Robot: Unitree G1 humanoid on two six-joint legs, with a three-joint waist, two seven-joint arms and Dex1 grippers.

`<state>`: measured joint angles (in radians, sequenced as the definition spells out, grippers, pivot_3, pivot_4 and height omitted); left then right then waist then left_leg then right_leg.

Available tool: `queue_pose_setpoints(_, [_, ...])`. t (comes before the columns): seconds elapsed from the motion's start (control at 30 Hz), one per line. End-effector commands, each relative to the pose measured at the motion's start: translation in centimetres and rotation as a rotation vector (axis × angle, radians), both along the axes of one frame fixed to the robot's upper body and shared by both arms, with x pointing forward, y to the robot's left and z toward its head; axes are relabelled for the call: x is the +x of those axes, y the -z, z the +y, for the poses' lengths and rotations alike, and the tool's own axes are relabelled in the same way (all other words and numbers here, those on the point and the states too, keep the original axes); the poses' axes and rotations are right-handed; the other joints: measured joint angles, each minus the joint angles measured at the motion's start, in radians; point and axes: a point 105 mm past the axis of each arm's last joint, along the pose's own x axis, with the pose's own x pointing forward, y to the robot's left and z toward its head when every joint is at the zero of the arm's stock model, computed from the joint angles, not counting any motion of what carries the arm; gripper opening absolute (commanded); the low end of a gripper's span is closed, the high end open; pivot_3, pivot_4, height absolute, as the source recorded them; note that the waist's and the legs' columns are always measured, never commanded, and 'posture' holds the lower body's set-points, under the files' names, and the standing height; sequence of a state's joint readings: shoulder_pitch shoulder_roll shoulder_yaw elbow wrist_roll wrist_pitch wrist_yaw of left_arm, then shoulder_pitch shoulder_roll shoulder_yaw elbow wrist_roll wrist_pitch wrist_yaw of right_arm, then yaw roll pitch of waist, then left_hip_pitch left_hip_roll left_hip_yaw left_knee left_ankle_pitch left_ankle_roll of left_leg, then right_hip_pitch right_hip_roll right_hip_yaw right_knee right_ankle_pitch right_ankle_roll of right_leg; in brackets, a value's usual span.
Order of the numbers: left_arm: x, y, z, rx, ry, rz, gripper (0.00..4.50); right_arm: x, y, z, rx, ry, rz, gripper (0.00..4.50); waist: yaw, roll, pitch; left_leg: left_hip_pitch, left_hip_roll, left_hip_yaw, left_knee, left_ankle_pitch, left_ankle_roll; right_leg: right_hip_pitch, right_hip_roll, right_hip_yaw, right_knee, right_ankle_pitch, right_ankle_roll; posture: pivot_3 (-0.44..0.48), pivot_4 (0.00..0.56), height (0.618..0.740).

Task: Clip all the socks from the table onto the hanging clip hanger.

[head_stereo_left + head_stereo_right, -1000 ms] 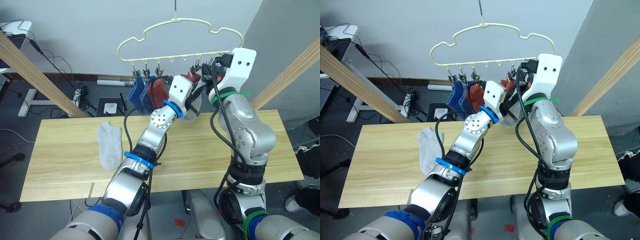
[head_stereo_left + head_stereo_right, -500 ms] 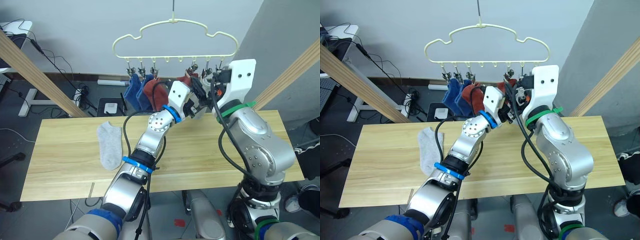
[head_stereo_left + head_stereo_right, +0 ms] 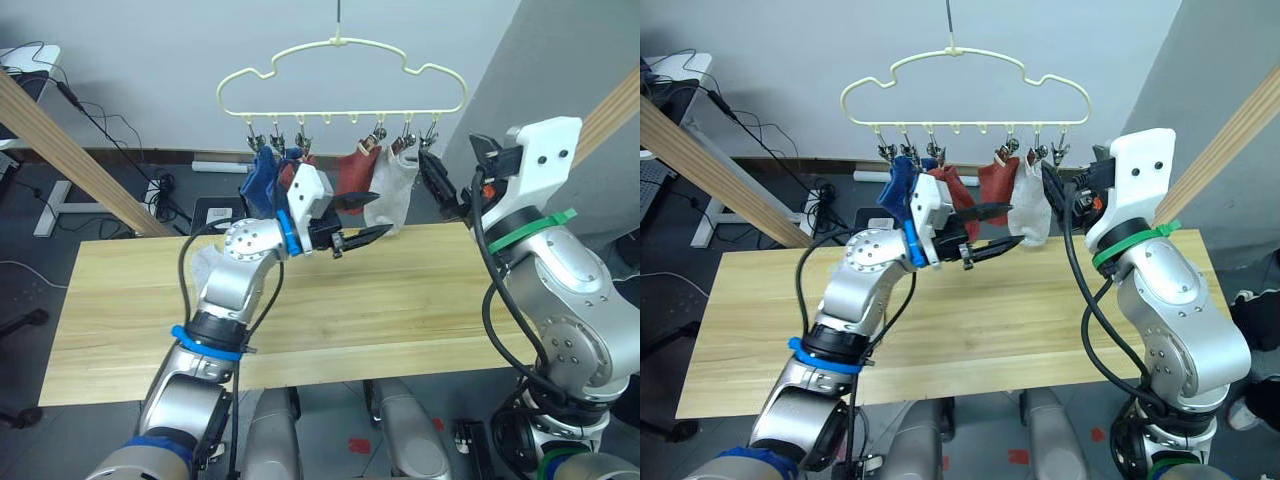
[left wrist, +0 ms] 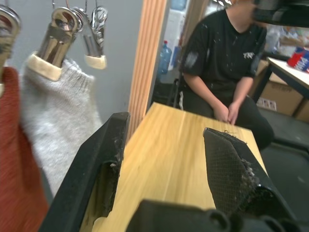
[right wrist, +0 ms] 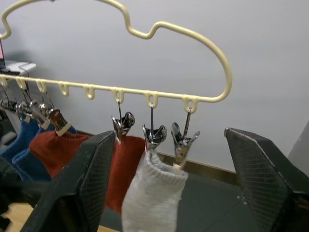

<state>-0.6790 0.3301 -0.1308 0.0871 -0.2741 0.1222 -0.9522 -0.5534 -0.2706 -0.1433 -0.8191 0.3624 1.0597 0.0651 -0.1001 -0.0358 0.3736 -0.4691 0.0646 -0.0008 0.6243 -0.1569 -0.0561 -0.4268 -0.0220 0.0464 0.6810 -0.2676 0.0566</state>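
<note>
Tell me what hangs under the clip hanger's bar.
Under the clip hanger hang blue socks, rust-red socks and one light grey sock. The left arm covers parts of them.

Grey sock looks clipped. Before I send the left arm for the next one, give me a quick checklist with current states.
1. Light grey sock on the clip hanger: hangs from a clip beside a rust-red sock. Ok.
2. Left gripper: open, nothing between its fingers, in front of the hung socks. Ok.
3. Right gripper: open, nothing held, beside the grey sock. Ok.
4. Free clip for the next sock: the outermost clip carries nothing. Ok.
5. Next sock on the table: a light grey one lies on the left part, partly covered by the left arm. Ok.
6. Person seated past the table's end. Ok, keep watch.
</note>
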Motion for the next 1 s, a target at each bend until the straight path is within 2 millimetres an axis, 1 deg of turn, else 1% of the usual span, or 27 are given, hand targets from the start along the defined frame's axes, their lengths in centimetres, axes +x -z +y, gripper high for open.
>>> queue_pose_setpoints(0.03, [-0.8, -3.7, 1.1, -0.106, -0.001, -0.055, 2.74, 0.1, -0.2, -0.9, -0.013, 0.052, -0.028, 3.77, 0.001, 0.000, 0.000, 0.000, 0.000, 0.000, 0.000, 0.000, 0.000, 0.000, 0.000, 0.000, 0.000, 0.000, 0.000, -0.195, 0.345, 0.740])
queue_pose_setpoints(0.07, [-0.8, -4.6, 1.4, -0.133, -0.011, -0.062, 2.74, 0.5, -0.1, -0.9, -0.010, 0.064, -0.025, 3.77, 0.002, 0.000, 0.000, 0.000, 0.000, 0.000, 0.000, 0.000, 0.000, 0.000, 0.000, 0.000, 0.000, 0.000, 0.000, -0.189, 0.344, 0.740])
queue_pose_setpoints(0.17, [-0.8, -6.2, 2.1, -0.182, -0.034, -0.059, 2.74, 1.5, 0.1, -1.3, -0.025, 0.110, -0.011, 3.77, 0.004, 0.000, 0.000, 0.000, 0.000, 0.000, 0.001, 0.000, 0.000, 0.000, 0.000, 0.000, 0.000, 0.000, 0.001, -0.185, 0.342, 0.740])
queue_pose_setpoints(0.27, [-0.9, -6.7, 2.5, -0.183, -0.045, -0.059, 2.74, 2.1, 0.2, -1.5, -0.017, 0.135, -0.010, 3.77, 0.005, 0.000, 0.000, 0.000, 0.000, 0.000, 0.001, 0.000, 0.000, 0.000, 0.000, 0.000, 0.000, 0.000, 0.001, -0.180, 0.342, 0.740])
queue_pose_setpoints(0.3, [-1.0, -6.8, 2.8, -0.157, -0.045, -0.074, 2.74, 2.5, 0.4, -1.4, -0.010, 0.139, -0.003, 3.77, 0.007, 0.000, 0.000, 0.000, 0.000, 0.000, 0.001, 0.000, 0.000, 0.000, 0.000, 0.000, 0.000, 0.000, 0.001, -0.160, 0.341, 0.740])
queue_pose_setpoints(0.4, [-1.0, -7.4, 3.0, -0.115, -0.046, -0.101, 2.74, 3.5, 0.9, -1.2, 0.003, 0.142, 0.016, 3.77, 0.008, 0.000, 0.000, 0.000, 0.000, 0.000, 0.000, 0.000, 0.000, 0.000, 0.000, 0.000, 0.000, 0.000, 0.000, -0.152, 0.339, 0.740])
queue_pose_setpoints(0.5, [-1.0, -7.7, 2.6, -0.106, -0.038, -0.110, 2.79, 4.2, 0.7, -1.2, 0.030, 0.162, 0.007, 3.20, 0.013, 0.000, 0.000, 0.000, 0.000, 0.000, 0.000, 0.000, 0.000, 0.000, 0.000, 0.000, 0.000, 0.000, 0.000, -0.153, 0.336, 0.740])
queue_pose_setpoints(0.57, [-0.9, -7.4, 2.4, -0.096, -0.033, -0.109, 2.79, 4.5, 0.8, -1.0, 0.039, 0.155, 0.013, 2.51, 0.014, 0.000, 0.000, 0.000, 0.000, 0.001, 0.000, 0.000, 0.000, 0.000, 0.000, 0.000, 0.000, 0.000, 0.000, -0.156, 0.336, 0.740])
queue_pose_setpoints(0.77, [-0.7, -7.4, 2.1, -0.089, -0.034, -0.116, 2.79, 4.9, 0.8, -0.7, 0.062, 0.162, 0.012, 2.51, 0.016, 0.000, 0.000, 0.000, 0.000, 0.000, 0.000, 0.000, 0.000, 0.000, 0.000, 0.000, 0.000, 0.002, -0.004, -0.158, 0.332, 0.740])
queue_pose_setpoints(1.0, [-0.6, -7.5, 1.9, -0.084, -0.029, -0.123, 2.79, 5.6, 0.6, -0.6, 0.080, 0.178, 0.003, 2.51, 0.016, 0.000, 0.000, 0.000, 0.000, 0.000, 0.000, 0.000, 0.000, 0.000, 0.000, 0.000, 0.000, 0.002, -0.003, -0.157, 0.329, 0.740])
